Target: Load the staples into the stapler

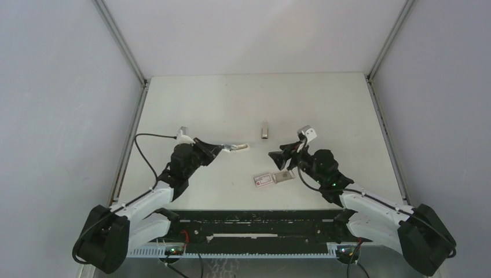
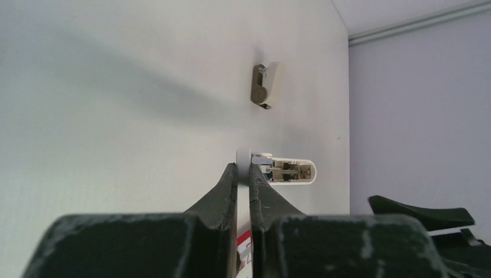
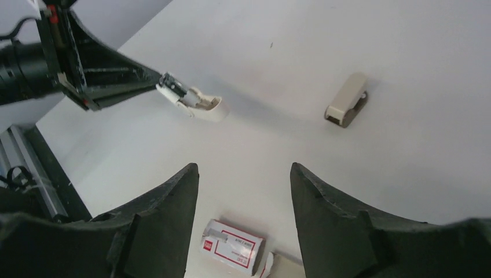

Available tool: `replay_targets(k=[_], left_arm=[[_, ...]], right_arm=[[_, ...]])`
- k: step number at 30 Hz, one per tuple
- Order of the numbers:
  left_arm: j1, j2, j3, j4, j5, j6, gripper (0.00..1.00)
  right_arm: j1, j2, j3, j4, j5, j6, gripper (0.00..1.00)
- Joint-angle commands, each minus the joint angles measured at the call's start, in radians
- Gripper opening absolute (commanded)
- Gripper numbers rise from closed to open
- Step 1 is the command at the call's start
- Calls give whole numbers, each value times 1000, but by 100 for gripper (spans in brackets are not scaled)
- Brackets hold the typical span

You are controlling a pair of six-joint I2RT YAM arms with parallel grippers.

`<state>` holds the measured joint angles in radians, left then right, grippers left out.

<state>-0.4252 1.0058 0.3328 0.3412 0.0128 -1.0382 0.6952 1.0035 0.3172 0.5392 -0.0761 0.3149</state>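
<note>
stapler [image 1: 240,147] isn't nearest. that's the red-and-white box [image 1: 266,179] on the table, close by the right gripper [image 1: 278,160], jaws spread wide, empty. left gripper [image 1: 219,147] pinches the stapler's end tight around mid-table. beige piece [image 1: 265,130] lies farther back.

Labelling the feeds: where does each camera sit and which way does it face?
Top external: above, behind the bases, looking down at the table; left arm and right arm show.
Left wrist: along the left gripper, shut on the stapler.
Right wrist: over the open right gripper, facing the stapler and left gripper.
Shared: all three show the stapler.
</note>
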Motion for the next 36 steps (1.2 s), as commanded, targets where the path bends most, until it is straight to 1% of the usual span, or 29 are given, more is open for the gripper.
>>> replay_targets(k=[1, 5, 10, 15, 25, 31, 36], left_arm=[[-7, 53, -40, 191, -80, -79, 0], [-35, 133, -35, 241, -147, -77, 0], [-47, 245, -29, 277, -218, -71, 0], [-46, 328, -18, 312, -207, -66, 0], [-38, 439, -64, 354, -202, -39, 1], [-32, 444, -102, 370, -204, -35, 17], [-16, 443, -129, 371, -203, -33, 32]], right_arm=[[-64, -70, 32, -90, -67, 40, 59], [-104, -72, 24, -97, -94, 47, 58], [-116, -62, 19, -108, -111, 68, 59], [-131, -91, 16, -142, -86, 63, 59], [-180, -89, 4, -130, -135, 93, 59], [-194, -80, 4, -129, -133, 112, 60], [-210, -84, 5, -140, -111, 140, 61]])
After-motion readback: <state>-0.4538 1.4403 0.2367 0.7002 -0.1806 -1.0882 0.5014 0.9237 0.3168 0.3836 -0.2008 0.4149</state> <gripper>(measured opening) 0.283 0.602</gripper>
